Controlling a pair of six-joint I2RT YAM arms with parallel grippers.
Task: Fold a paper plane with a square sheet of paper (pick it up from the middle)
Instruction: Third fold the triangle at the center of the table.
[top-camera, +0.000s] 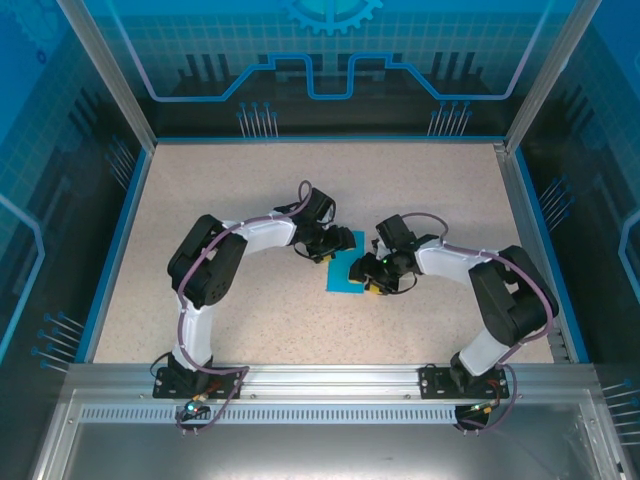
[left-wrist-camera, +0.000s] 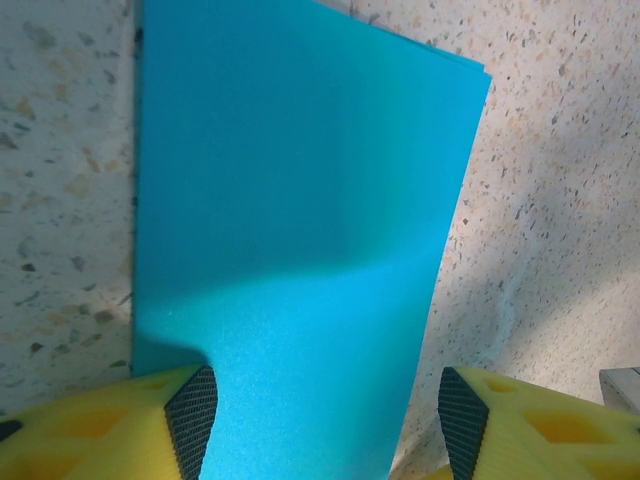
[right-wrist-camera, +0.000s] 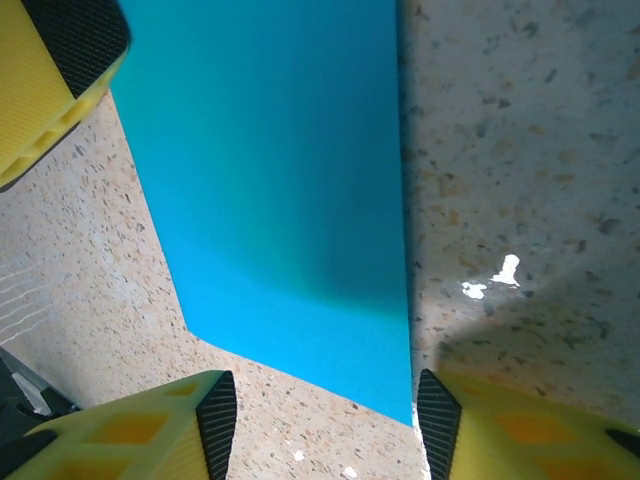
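Observation:
The blue sheet of paper (top-camera: 342, 276) lies folded on the speckled table between the two arms. In the left wrist view it is a long narrow strip (left-wrist-camera: 300, 220) with doubled layers at its far right edge. The right wrist view shows the paper (right-wrist-camera: 290, 180) ending in a slanted edge that runs to a point at the lower right. My left gripper (top-camera: 338, 244) hovers over the paper's far end, open (left-wrist-camera: 325, 425), with the strip lying flat beneath its left pad (left-wrist-camera: 190, 420). My right gripper (top-camera: 375, 283) is over the near end, open (right-wrist-camera: 325, 425), the paper's corner between its pads.
A yellow finger of the left gripper (right-wrist-camera: 50, 80) reaches into the right wrist view's top left, close over the paper. The table (top-camera: 230, 190) is fenced by blue-trimmed transparent walls (top-camera: 128, 220), with an aluminium rail (top-camera: 320, 380) along the front by the arm bases.

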